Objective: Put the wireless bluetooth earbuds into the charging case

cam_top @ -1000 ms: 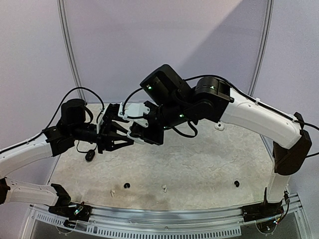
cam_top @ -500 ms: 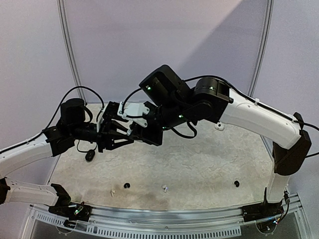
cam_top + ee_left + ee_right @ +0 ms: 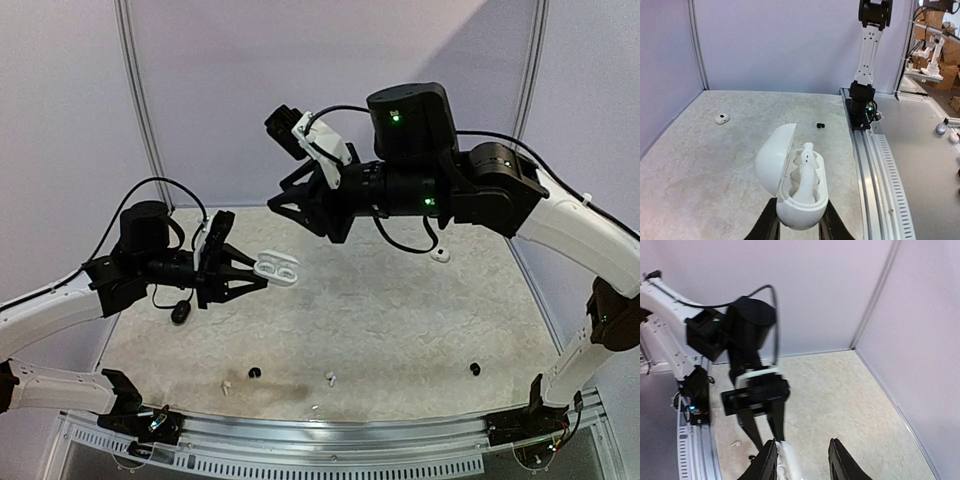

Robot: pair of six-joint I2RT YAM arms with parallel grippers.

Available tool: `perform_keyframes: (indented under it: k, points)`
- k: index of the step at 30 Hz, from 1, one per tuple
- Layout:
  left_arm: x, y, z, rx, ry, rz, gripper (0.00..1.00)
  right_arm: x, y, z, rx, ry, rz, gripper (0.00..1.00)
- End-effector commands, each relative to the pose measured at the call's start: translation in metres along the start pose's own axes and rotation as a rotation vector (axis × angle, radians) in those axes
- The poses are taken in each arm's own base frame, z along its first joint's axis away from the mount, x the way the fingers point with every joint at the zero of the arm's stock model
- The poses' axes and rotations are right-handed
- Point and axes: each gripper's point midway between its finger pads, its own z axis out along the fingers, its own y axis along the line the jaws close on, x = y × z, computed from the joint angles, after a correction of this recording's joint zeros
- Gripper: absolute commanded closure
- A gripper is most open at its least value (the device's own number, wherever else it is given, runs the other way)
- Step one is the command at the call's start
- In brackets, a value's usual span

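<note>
Clamping the open charging case (image 3: 797, 200), sockets upward, the left claw (image 3: 258, 273) hangs above the table (image 3: 400, 330). The right claw (image 3: 282, 195), parted and empty, sits higher, just right of it. Loose earbuds (image 3: 329, 378) lie below both, near the arms' bases.

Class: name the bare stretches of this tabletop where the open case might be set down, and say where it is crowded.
Bare: the middle of the table, between the small white case behind and the right black earbud in front. Crowded: the near left, around the left black earbud and white earbuds, and by the black case.
</note>
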Motion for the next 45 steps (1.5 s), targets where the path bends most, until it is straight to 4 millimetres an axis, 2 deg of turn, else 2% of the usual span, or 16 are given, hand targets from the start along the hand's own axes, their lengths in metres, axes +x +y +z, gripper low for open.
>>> perform_keyframes:
  k: [1, 2, 6, 10, 12, 17, 20, 24, 27, 30, 31, 33, 35, 40, 41, 45]
  points:
    - [-0.005, -0.001, -0.006, -0.057, 0.021, 0.214, 1.0, 0.046, -0.049, 0.024, 0.282, 0.12, 0.13, 0.65]
    - [-0.007, 0.003, -0.007, -0.081, 0.021, 0.225, 1.0, 0.056, -0.054, 0.028, 0.322, 0.153, 0.137, 0.65]
    - [-0.01, 0.009, -0.008, -0.115, 0.019, 0.212, 1.0, 0.087, -0.044, 0.055, 0.323, 0.229, 0.165, 0.66]
    - [-0.008, 0.015, -0.007, -0.143, 0.026, 0.145, 1.0, 0.099, -0.023, 0.065, 0.289, 0.277, 0.119, 0.65]
    - [-0.01, 0.021, -0.007, -0.171, 0.015, 0.123, 1.0, 0.106, -0.018, 0.063, 0.29, 0.308, 0.105, 0.65]
    - [-0.009, 0.027, -0.005, -0.19, 0.006, 0.061, 1.0, 0.113, -0.027, 0.049, 0.342, 0.333, 0.129, 0.64]
    - [-0.004, 0.032, -0.003, -0.197, 0.021, -0.012, 1.0, 0.114, -0.061, 0.035, 0.414, 0.332, 0.203, 0.62]
    - [0.014, 0.045, 0.0, -0.219, 0.085, -0.21, 1.0, 0.141, -0.12, 0.008, 0.506, 0.391, 0.356, 0.49]
    - [0.021, 0.064, 0.001, -0.252, 0.125, -0.384, 1.0, 0.182, -0.167, -0.016, 0.568, 0.476, 0.471, 0.38]
    - [0.032, 0.09, 0.002, -0.305, 0.191, -0.523, 1.0, 0.234, -0.214, -0.045, 0.656, 0.564, 0.604, 0.12]
    - [0.037, 0.102, 0.0, -0.335, 0.22, -0.562, 1.0, 0.252, -0.229, -0.056, 0.705, 0.592, 0.649, 0.07]
    - [0.049, 0.121, -0.001, -0.376, 0.279, -0.668, 1.0, 0.285, -0.258, -0.077, 0.8, 0.632, 0.745, 0.01]
    - [0.074, 0.14, 0.005, -0.382, 0.354, -0.811, 1.0, 0.316, -0.281, -0.087, 0.85, 0.655, 0.847, 0.01]
    - [0.128, 0.173, 0.024, -0.322, 0.474, -1.119, 1.0, 0.376, -0.318, -0.087, 0.939, 0.735, 0.954, 0.01]
    - [0.135, 0.184, 0.027, -0.325, 0.473, -1.168, 1.0, 0.394, -0.322, -0.085, 0.95, 0.768, 0.978, 0.01]
    - [0.165, 0.227, 0.037, -0.371, 0.414, -1.283, 1.0, 0.44, -0.335, -0.08, 0.991, 0.827, 1.072, 0.01]
